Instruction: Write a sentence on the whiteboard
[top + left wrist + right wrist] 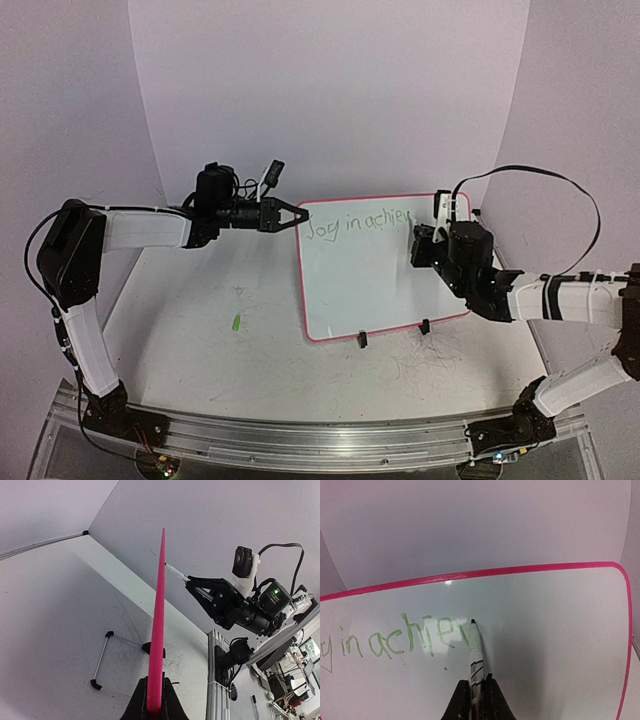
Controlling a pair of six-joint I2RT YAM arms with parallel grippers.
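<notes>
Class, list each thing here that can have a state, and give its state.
Whiteboard: partly written, left rim clamped.
Sentence: unfinished, reads "Joy in achiev".
Marker: uncapped, tip at the last letter.
Left gripper: shut on the whiteboard rim.
Right gripper: shut on the marker.

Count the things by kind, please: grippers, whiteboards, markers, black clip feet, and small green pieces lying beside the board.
Grippers: 2 (left gripper, right gripper)
Whiteboard: 1
Marker: 1
Black clip feet: 2
Small green piece: 1
Total: 7
</notes>
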